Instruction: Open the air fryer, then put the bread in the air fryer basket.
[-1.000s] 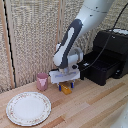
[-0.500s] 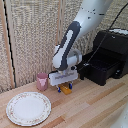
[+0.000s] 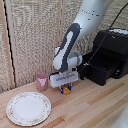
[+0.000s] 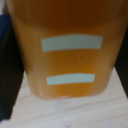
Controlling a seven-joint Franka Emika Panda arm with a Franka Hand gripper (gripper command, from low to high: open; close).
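Gripper: white flat block gripper (image 3: pixel 65 88) on a white and grey robot arm (image 3: pixel 75 40), pointing down at the wooden tabletop, with two short dark blue-tipped fingers (image 3: pixel 62 90).
Gripper state: the fingers stand a little apart with the small orange-brown oblong bread block (image 3: pixel 66 90) between them; they appear pressed against its sides, though the exterior view is too small to confirm firm contact.
Bread, exterior view: low under the gripper, at or just above the tabletop; whether it touches the wood cannot be told.
Bread, wrist view: the orange-brown block (image 4: pixel 70 50) fills nearly the whole picture, blurred, with two pale rectangular marks across its face; dark finger edges flank it on both sides.
Air fryer: large glossy black boxy air fryer (image 3: pixel 111 52) on the exterior view's right, right beside the gripper.
Air fryer basket: black pull-out drawer basket (image 3: pixel 100 65) drawn forward from the lower front, its hollow dark interior showing.
Cup: small pink cup (image 3: pixel 42 80) upright, near the gripper on the exterior view's left.
Plate: round white plate with patterned rim (image 3: pixel 28 108) flat near the front, on the exterior view's left.
Surface: light wooden table (image 3: pixel 90 107), planked grain.
Room: woven beige panel wall (image 3: pixel 35 35) behind the table.
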